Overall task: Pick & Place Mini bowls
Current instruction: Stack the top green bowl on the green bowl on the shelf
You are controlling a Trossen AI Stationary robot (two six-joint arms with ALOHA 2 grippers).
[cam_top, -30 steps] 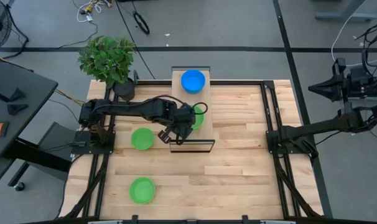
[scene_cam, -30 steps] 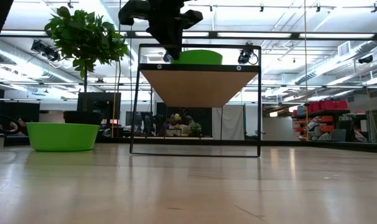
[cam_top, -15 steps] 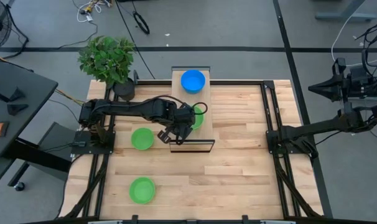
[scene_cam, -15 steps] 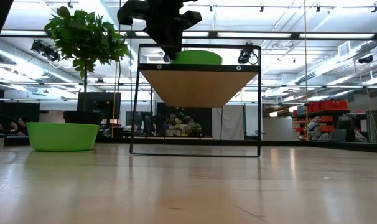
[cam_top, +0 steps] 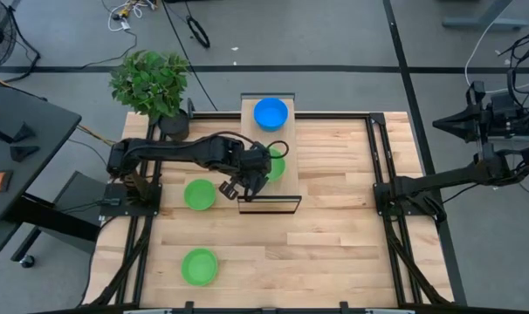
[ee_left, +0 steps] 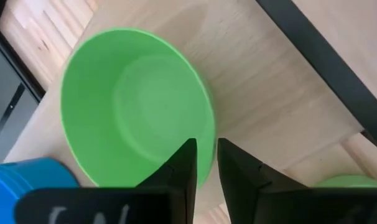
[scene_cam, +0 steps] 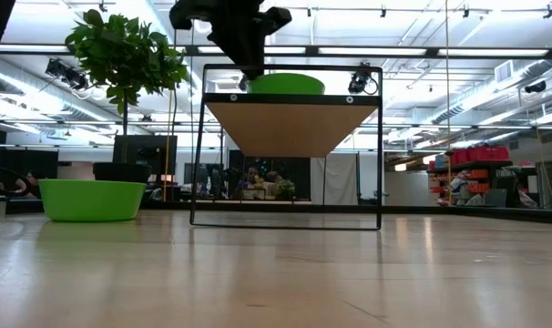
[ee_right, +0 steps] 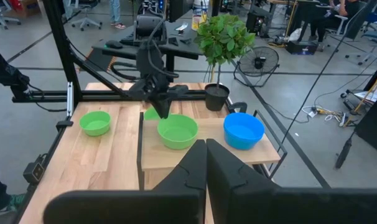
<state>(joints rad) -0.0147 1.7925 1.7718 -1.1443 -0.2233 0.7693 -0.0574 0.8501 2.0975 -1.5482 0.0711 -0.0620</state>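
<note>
Green mini bowl (cam_top: 277,166) sits on the raised wooden shelf (cam_top: 286,139), on the shelf's half toward the desk's near edge, close to the shelf's left side. Blue mini bowl (cam_top: 271,113) is on the same shelf at its far end, apart from the green one; bare wood shows between them and along the shelf's right side.

Left tool (cam_top: 251,177) is at the shelf bowl's near-left rim. In the left wrist view the two fingers (ee_left: 182,171) stand only a narrow slit apart, with the green rim (ee_left: 204,155) running behind that slit. Grip probably released from the rim wall, but actual contact cannot be confirmed from this angle. Low view: left tool (scene_cam: 244,77) comes down from above onto the left edge of the bowl (scene_cam: 287,84), which rests level on the shelf top.

Two more green bowls on the desk (cam_top: 334,253) itself: one (cam_top: 199,194) just left of the shelf frame, under the left arm; one (cam_top: 199,266) near the near-left corner. Right half of the desk is bare wood.

Right tool (ee_right: 206,165) waits off the desk's right edge, fingers together, nothing held.

Potted plant (cam_top: 151,83) at the far-left corner.
</note>
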